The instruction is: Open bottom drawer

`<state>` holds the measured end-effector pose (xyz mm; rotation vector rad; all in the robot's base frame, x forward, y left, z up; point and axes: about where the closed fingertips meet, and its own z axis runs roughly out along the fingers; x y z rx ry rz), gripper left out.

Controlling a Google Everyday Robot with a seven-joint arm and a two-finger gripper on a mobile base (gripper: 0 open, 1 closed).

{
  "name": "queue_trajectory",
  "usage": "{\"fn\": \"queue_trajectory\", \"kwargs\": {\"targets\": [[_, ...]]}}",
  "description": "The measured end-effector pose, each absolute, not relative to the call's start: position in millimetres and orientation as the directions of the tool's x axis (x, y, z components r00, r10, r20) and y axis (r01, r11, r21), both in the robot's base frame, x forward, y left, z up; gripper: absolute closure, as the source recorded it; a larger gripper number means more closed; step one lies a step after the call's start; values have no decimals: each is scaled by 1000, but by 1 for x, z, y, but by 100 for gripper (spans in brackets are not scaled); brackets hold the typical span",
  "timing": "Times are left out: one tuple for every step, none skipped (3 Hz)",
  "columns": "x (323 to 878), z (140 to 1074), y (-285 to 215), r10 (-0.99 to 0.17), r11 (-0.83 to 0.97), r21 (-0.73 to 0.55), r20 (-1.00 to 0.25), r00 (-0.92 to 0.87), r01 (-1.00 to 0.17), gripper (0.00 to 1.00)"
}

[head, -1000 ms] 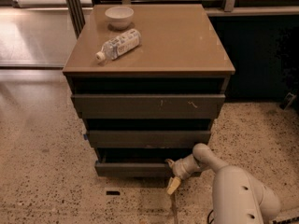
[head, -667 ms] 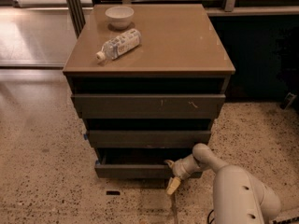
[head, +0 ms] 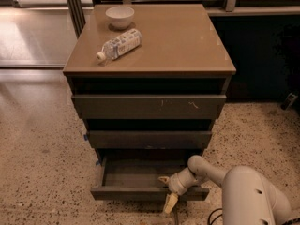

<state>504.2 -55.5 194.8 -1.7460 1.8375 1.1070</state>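
Observation:
The bottom drawer (head: 131,192) is the lowest of three dark grey-brown drawers in the brown-topped cabinet (head: 183,41). It stands pulled out, and its shallow plain tray (head: 136,173) shows. My gripper (head: 167,191) is at the drawer front, right of its middle. One yellowish finger reaches inside the tray and the other (head: 170,203) hangs in front of and below the front panel, so the panel sits between them. My white arm (head: 248,196) comes in from the lower right.
The middle drawer (head: 150,138) with a blue tag (head: 86,137) and the scratched top drawer (head: 148,106) stick out slightly. A plastic bottle (head: 119,44) lies on the cabinet top beside a white bowl (head: 120,17). Speckled floor surrounds the cabinet; a dark wall lies behind right.
The bottom drawer has slid further out toward me, showing more of its tray. My gripper has moved toward me with the drawer front.

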Motion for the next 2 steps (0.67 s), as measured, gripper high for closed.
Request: {"fn": "queue_trajectory", "kwargs": {"targets": [[504, 194, -55, -663, -80, 282, -731, -160, -956, 0], [478, 200, -57, -673, -73, 299, -719, -174, -951, 0]]}}
